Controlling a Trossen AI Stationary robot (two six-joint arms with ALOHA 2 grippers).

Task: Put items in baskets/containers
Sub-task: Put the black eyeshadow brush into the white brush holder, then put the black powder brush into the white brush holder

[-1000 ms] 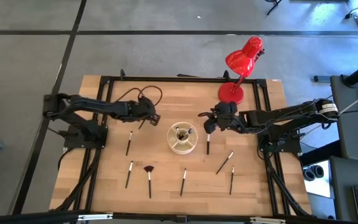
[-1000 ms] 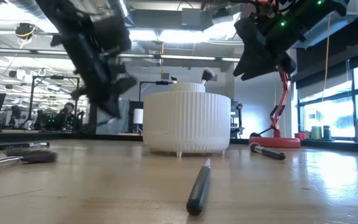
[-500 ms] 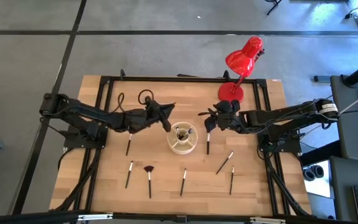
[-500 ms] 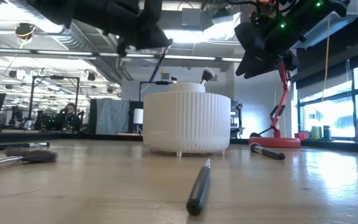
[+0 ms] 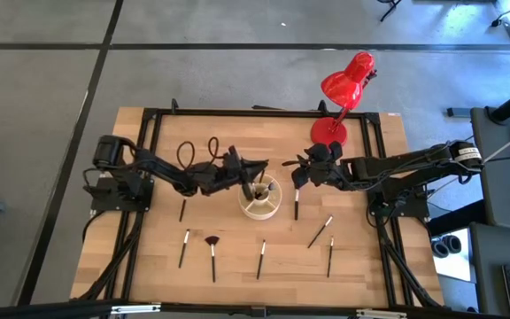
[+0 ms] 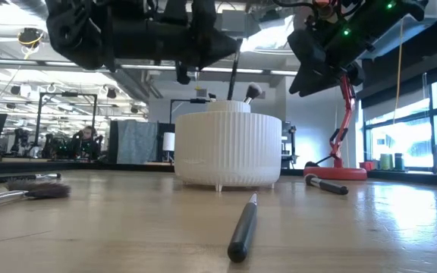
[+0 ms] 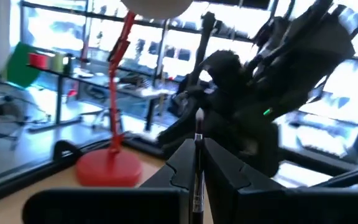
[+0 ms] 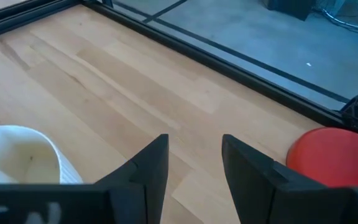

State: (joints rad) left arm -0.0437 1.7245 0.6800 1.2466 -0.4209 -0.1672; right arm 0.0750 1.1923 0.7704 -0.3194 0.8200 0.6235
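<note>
The left gripper [image 5: 253,170] hangs over the far-left rim of the cream cup [image 5: 261,197], its fingers [image 7: 179,163] pinched tight on a thin dark brush [image 7: 198,163] that stands almost upright between them, pale end up in the left wrist view. In the low view that held brush [image 6: 233,76] angles down behind the cup's ribbed wall [image 6: 228,150], though whether its lower tip touches the inside cannot be seen. The right gripper [image 5: 297,175] waits just right of the cup, its two fingers [image 8: 151,163] spread apart with nothing between them, bare table [image 8: 98,81] showing through the gap. Seven brushes lie loose on the table: one left of the cup [image 5: 183,209], one short one lower left [image 5: 184,247], the fan-headed one [image 5: 212,252], one below the cup [image 5: 261,258], one just right of the cup [image 5: 296,207], and two at lower right [image 5: 320,231] [image 5: 330,256]. At least two brush heads [image 6: 250,92] show above the cup's rim. There is one cup and one red lamp [image 5: 342,96]. Since a second ago the left arm has swung from the table's left part across to the cup, carrying its brush; the right arm has stayed put.
</note>
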